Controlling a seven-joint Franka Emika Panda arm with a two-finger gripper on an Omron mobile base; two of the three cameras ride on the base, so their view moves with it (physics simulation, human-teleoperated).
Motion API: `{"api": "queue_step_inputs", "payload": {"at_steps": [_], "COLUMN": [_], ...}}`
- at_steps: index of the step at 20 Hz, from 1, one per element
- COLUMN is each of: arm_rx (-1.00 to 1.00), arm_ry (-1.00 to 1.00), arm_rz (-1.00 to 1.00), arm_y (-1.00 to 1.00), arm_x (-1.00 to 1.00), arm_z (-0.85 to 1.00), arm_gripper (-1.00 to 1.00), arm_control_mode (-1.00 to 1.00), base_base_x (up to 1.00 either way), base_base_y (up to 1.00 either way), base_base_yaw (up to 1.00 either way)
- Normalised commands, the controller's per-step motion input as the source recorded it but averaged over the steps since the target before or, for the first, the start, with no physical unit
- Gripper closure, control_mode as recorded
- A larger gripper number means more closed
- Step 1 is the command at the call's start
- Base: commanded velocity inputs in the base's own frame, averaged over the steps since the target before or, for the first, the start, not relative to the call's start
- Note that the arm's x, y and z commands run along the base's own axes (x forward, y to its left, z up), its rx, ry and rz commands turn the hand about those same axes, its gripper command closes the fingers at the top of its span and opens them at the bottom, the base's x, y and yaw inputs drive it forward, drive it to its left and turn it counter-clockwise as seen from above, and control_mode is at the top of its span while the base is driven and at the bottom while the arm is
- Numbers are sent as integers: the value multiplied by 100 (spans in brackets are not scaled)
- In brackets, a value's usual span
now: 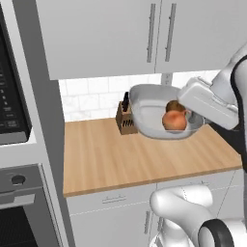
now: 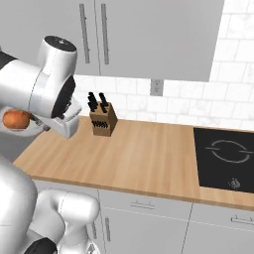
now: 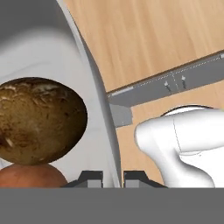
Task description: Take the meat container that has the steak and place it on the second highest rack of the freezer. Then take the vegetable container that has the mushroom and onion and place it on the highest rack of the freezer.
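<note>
The vegetable container [image 1: 147, 113], a pale grey shallow tray, hangs tilted above the wooden counter [image 1: 125, 159]. The round orange-tan onion [image 1: 174, 121] and the dark brown mushroom [image 1: 173, 105] lie in it at the end near the hand. My gripper [image 3: 113, 178] is shut on the container's rim [image 3: 94, 83], one fingertip on each side of the wall. In the hand view the mushroom [image 3: 39, 120] sits right above the onion [image 3: 30, 176]. From the right base view the onion [image 2: 17, 119] peeks out behind my arm. The freezer, the meat container and the steak are out of view.
A wooden knife block [image 1: 126, 120] stands at the back of the counter against the tiled wall, just behind the container. Grey upper cabinets [image 1: 144, 34] hang overhead. An oven [image 1: 19, 207] stands left of the counter. A black cooktop [image 2: 225, 158] lies at the right.
</note>
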Motion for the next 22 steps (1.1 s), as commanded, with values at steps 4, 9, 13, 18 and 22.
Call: {"api": "queue_step_inputs", "payload": {"at_steps": [4,9,13,18,22], "arm_rx": [3,3,0,0,0], "arm_ry": [-19,-1,0,0,0], "arm_rz": [3,5,0,0,0], "arm_y": [0,0,0,0,0], "arm_x": [-52,-22,-5,0,0], "arm_z": [47,7,0,0,0], "arm_gripper": [100,100,100,100,100], "arm_control_mode": [-100,-100,100,100,100], "base_base_x": [0,0,0,-25,-94], "base_base_y": [0,0,0,-13,-25], "base_base_yaw": [0,0,0,3,11]}}
